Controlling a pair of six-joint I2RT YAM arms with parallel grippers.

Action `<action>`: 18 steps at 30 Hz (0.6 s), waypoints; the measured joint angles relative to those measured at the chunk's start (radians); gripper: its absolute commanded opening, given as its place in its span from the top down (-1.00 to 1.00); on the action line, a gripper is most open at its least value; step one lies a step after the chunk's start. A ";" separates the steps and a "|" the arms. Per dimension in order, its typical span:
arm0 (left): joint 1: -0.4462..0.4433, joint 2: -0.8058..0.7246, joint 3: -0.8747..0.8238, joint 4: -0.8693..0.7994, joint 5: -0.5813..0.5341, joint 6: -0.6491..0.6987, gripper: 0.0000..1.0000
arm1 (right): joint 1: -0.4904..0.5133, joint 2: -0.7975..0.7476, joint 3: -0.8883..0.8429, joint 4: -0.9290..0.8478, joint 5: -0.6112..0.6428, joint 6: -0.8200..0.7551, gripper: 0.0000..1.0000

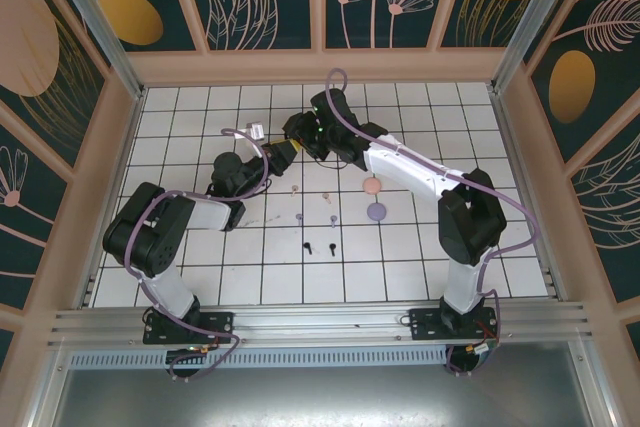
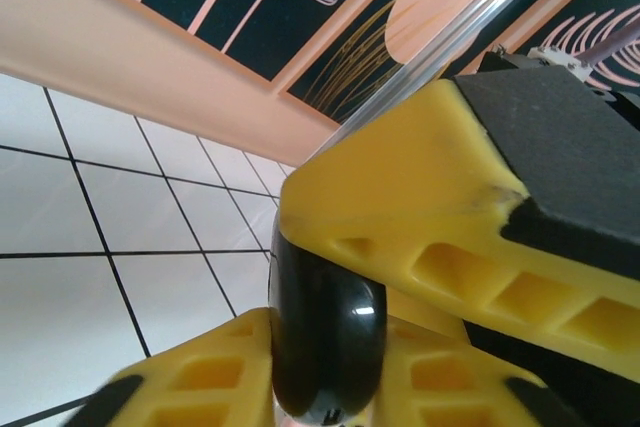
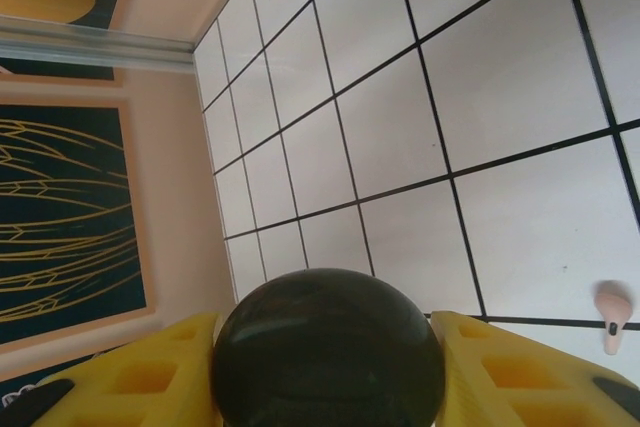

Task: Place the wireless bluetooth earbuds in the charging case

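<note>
A black round charging case (image 3: 328,347) is held above the far middle of the table, between both grippers. My right gripper (image 3: 328,387) is shut on its wide sides. My left gripper (image 2: 322,319) is shut across its thin glossy rim (image 2: 325,337). In the top view the two grippers meet, left (image 1: 288,153) and right (image 1: 306,135). The earbuds lie loose on the tiles nearer the arms' bases: a pink pair (image 1: 293,188) (image 1: 325,198), a purple pair (image 1: 299,217) (image 1: 334,219) and a black pair (image 1: 309,247) (image 1: 328,248). One pink earbud (image 3: 612,312) lies at the right edge of the right wrist view.
A pink round case (image 1: 372,185) and a purple round case (image 1: 376,212) lie flat to the right of the earbuds. Wooden walls and metal posts (image 1: 95,27) ring the white gridded table (image 1: 200,257).
</note>
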 measured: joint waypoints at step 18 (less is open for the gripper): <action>-0.001 -0.044 0.005 -0.087 0.019 0.001 1.00 | -0.088 -0.112 -0.045 0.011 -0.003 -0.085 -0.57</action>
